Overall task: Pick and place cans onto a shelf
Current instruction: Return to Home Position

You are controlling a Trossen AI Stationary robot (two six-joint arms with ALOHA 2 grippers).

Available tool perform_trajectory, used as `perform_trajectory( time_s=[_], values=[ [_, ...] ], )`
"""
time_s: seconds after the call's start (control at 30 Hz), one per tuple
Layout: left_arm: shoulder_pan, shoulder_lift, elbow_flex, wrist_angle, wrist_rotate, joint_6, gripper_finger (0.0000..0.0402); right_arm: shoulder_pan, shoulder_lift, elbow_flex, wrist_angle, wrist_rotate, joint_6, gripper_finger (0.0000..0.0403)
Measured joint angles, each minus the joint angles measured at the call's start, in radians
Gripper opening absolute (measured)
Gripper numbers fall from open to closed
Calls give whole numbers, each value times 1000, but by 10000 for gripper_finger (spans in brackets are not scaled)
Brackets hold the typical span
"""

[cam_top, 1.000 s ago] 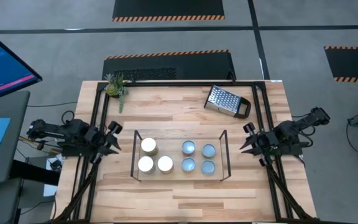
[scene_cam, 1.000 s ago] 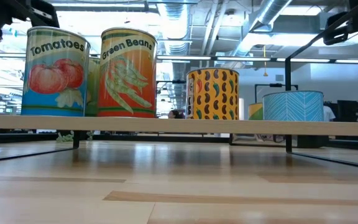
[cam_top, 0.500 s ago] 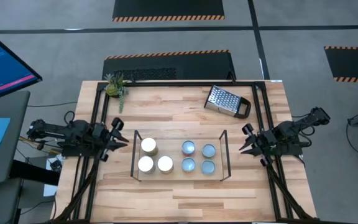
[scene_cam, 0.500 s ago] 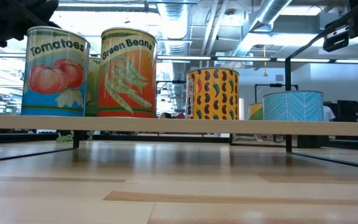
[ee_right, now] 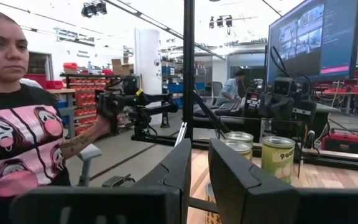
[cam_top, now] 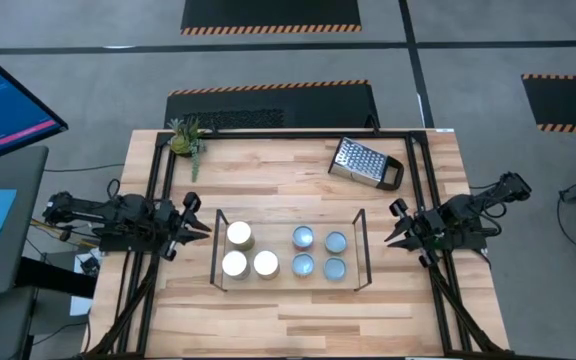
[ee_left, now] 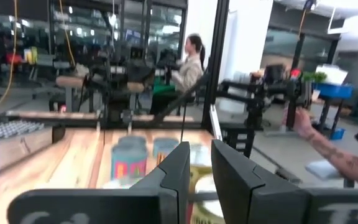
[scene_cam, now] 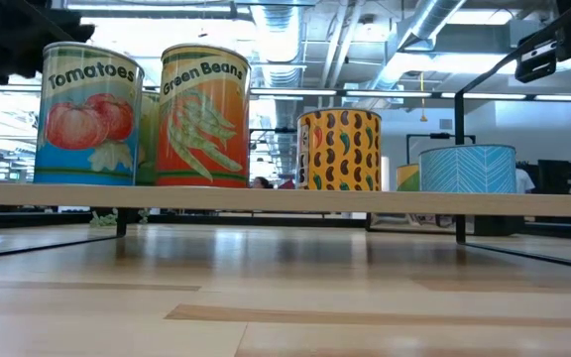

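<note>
Seven cans stand upright on the shelf's wooden base: three white-topped cans at its left and several blue-topped cans at its right. In the low view the tomato can, the green bean can, a yellow can and a blue can stand on the plank. My left gripper hovers just left of the shelf, slightly open and empty. My right gripper hovers just right of it, slightly open and empty.
A metal grater lies at the table's far right. A small plant lies at the far left corner. A black frame rims the table. A person stands at the table's near side, holding a handle.
My left gripper has gone a little toward the table's right edge, nearer the shelf's left end. The cans and the shelf have stayed where they were.
</note>
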Motion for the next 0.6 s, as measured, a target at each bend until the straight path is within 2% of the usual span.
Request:
perform_trajectory(
  time_s=[0.23,0.6],
  values=[
    [0,1,1,-112,-1,4,57,0,0,0,0,0,1,82],
    [0,0,3,-120,-12,21,57,0,0,-1,0,0,3,82]
  ],
)
